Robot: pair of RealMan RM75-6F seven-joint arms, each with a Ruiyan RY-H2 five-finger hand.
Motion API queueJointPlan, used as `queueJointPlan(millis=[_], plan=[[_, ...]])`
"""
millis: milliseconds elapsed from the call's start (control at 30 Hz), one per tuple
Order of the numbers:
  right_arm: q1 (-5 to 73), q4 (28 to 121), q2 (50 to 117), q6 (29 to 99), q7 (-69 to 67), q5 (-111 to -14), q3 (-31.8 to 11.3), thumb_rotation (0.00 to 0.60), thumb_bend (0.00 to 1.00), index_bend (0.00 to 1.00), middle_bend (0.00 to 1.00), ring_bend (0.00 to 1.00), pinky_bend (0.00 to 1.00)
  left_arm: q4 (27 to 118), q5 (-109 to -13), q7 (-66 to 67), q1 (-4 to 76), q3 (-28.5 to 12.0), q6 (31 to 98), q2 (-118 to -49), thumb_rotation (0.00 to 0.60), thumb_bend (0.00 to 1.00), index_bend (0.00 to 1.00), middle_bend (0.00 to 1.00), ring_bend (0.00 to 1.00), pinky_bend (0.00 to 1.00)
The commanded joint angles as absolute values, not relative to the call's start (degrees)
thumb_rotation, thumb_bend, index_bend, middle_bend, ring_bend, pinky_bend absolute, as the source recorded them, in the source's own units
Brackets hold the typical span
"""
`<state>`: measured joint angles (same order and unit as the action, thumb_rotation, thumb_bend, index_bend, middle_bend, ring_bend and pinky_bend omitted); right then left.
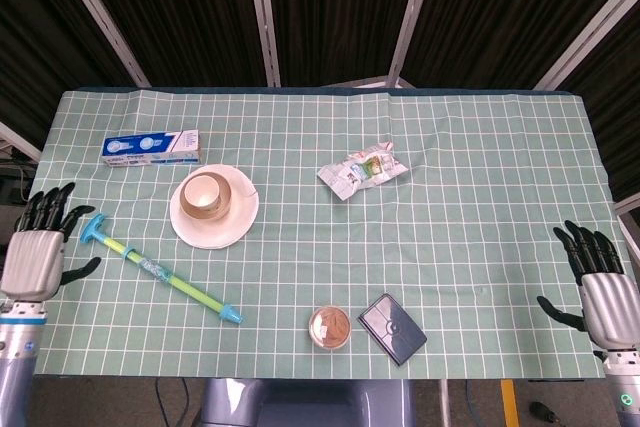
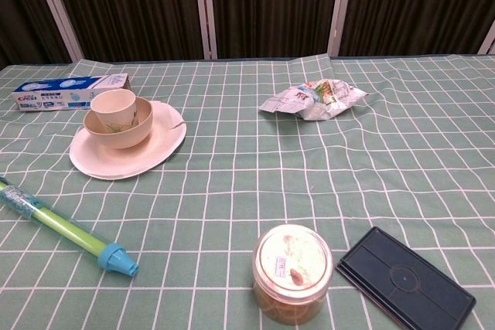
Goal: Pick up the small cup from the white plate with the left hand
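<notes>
A small cream cup [image 1: 204, 190] [image 2: 113, 105] stands upright inside a shallow tan bowl [image 2: 118, 131], and the bowl sits on the white plate [image 1: 238, 228] [image 2: 158, 150] at the table's left. My left hand [image 1: 42, 243] hovers open at the left table edge, fingers spread, well left of the plate and touching nothing. At the right edge my right hand [image 1: 594, 286] is open too, far from the cup. Neither hand shows in the chest view.
A toothpaste box [image 1: 151, 147] lies behind the plate. A blue-green syringe-like tube [image 1: 160, 270] lies between my left hand and the plate. A snack packet [image 1: 362, 170] is mid-table; a lidded jar [image 1: 329, 327] and dark flat case [image 1: 392, 328] sit near the front edge.
</notes>
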<state>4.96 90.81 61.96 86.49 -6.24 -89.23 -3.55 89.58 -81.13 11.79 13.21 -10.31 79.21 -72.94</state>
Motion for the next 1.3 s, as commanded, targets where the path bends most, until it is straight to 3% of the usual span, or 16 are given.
queueJointPlan(millis=[33, 533, 1300], plan=[[4.9, 90.8, 61.9, 86.5, -6.5, -89.3, -3.6, 0.600, 0.09, 0.02, 0.00, 0.00, 0.00, 86.3, -77.0, 14.9, 18.1, -12.8, 73.3, -76.5, 0.600, 0.19, 0.35, 0.00, 0.00, 0.00], [4.8, 90.3, 60.9, 86.3, -9.7, -87.9, -4.2, 0.600, 0.09, 0.01, 0.00, 0.00, 0.00, 78.0, -68.1, 23.8, 30.4, -16.0, 62.0, -85.8, 0.600, 0.25, 0.44, 0.00, 0.00, 0.00], [4.9, 89.4, 60.5, 86.0, -12.8, -87.1, -4.7, 0.600, 0.09, 0.02, 0.00, 0.00, 0.00, 68.2, -61.7, 28.3, 38.7, -15.8, 57.1, -94.6, 0.600, 0.28, 0.51, 0.00, 0.00, 0.00]])
